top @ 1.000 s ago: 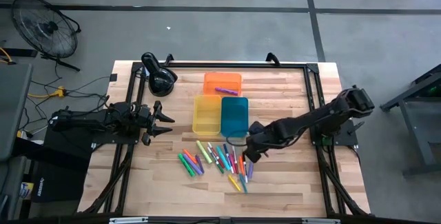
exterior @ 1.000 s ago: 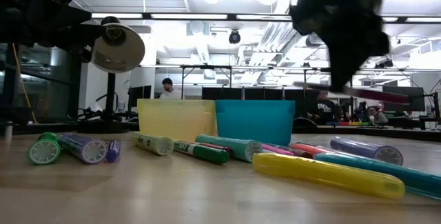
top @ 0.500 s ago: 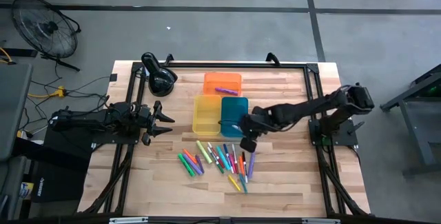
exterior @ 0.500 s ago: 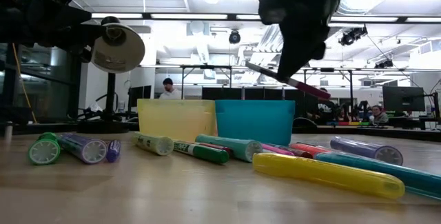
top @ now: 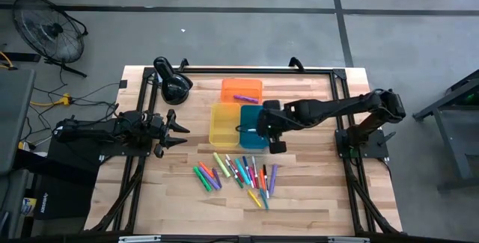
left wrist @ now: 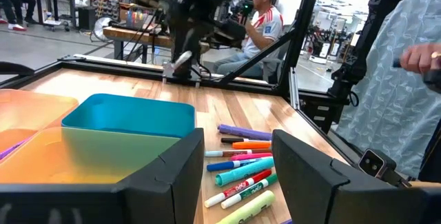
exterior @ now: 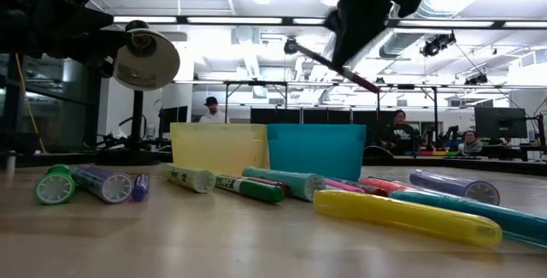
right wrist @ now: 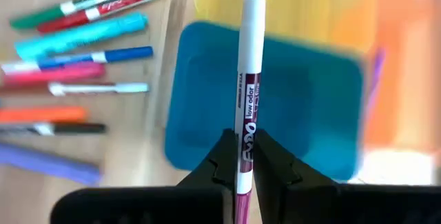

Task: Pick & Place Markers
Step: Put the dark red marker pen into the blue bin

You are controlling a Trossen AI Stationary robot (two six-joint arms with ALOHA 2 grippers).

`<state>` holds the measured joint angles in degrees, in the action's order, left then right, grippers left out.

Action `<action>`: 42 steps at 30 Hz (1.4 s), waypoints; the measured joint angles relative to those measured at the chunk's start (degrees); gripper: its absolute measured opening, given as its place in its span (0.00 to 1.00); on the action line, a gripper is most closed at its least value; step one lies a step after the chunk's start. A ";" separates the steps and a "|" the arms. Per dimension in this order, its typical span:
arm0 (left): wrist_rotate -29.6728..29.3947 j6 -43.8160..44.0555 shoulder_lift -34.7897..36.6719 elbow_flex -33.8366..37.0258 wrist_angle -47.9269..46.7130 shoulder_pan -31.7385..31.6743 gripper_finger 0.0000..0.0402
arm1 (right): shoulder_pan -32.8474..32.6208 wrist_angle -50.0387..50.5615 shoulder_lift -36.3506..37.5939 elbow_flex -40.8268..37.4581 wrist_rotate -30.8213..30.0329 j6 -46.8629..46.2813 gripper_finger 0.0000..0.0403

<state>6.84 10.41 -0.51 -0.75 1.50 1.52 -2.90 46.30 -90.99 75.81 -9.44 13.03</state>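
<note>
One marker (right wrist: 247,107) sits clamped in our right tool (right wrist: 247,165), which has swung from the pile (top: 239,174) toward twelve o'clock and now hangs over the blue tray (top: 254,125). We judge release comes next. Our left tool (top: 177,131) waits, open, at nine o'clock.

Standing clustered mid-bench: orange tray (top: 242,90) toward the far edge, yellow tray (top: 224,124) and blue tray (top: 254,125) side by side just nearer, walls touching, leaving no gap between. Hanging over the blue tray's right wall: right gripper (top: 261,122), closed on a dark red marker (right wrist: 244,114). Lying scattered toward the near edge, crowding that strip: markers (top: 238,173). Occupying the far left corner: black lamp (top: 173,84). Reaching in over the left edge: left gripper (top: 179,132), fingers spread. Remaining bare: near corners and right-hand bench (top: 314,191).
</note>
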 joint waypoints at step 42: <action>0.01 0.01 0.00 0.00 0.00 0.00 0.42 | 3.61 -10.81 -13.02 -1.81 -4.28 66.98 0.04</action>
<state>6.85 10.41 -0.51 -0.75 1.50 1.52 0.71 35.48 -104.01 74.00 -13.71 80.01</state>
